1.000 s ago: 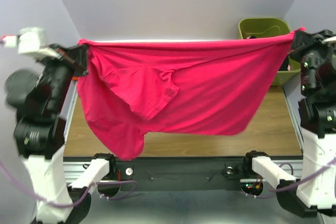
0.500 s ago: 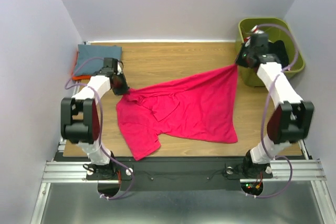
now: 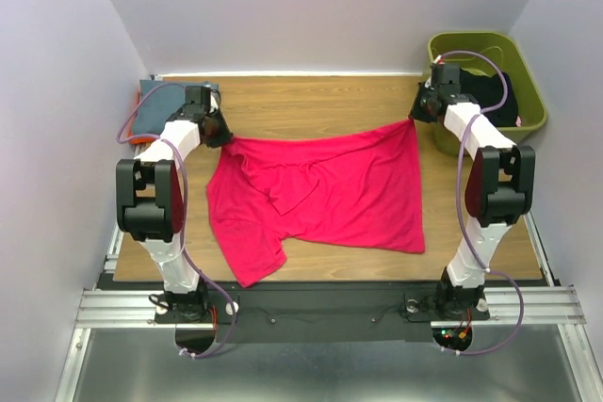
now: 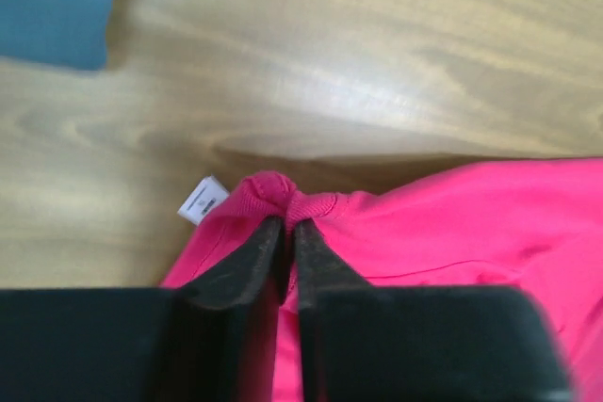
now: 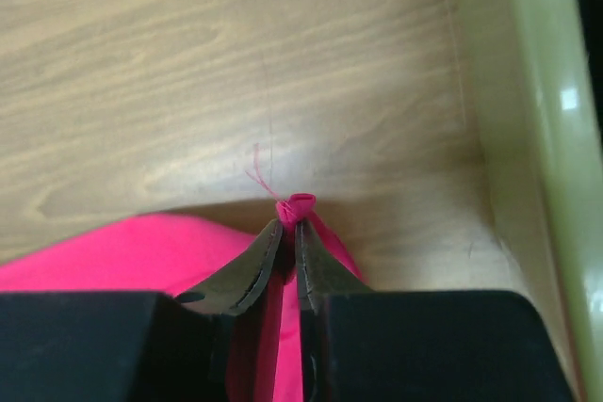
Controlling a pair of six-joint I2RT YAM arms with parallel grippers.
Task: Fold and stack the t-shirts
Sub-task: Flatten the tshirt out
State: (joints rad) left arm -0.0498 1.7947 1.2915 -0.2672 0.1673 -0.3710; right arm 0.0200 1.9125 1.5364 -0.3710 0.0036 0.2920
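Observation:
The magenta-pink t-shirt [image 3: 330,190] lies spread on the wooden table, one sleeve folded over its middle. My left gripper [image 3: 223,136] is shut on its far left corner, and in the left wrist view the gripper [image 4: 285,223] pinches a bunched hem beside a white label [image 4: 203,200]. At the far right corner my right gripper [image 3: 415,117] is shut on the cloth; the right wrist view shows that gripper [image 5: 289,223] holding a small pink knot with loose threads. A folded blue-grey t-shirt [image 3: 155,110] lies at the far left over an orange edge [image 3: 138,140].
The olive-green bin [image 3: 480,44] stands at the far right corner with a black garment [image 3: 504,96] inside; its wall [image 5: 537,138] is close to the right of my right gripper. The folded blue-grey shirt [image 4: 52,2] lies just beyond my left gripper.
A second ago both arms held the pink shirt stretched high in the air. It has since come down and now lies spread on the table, both grippers low at its far corners.

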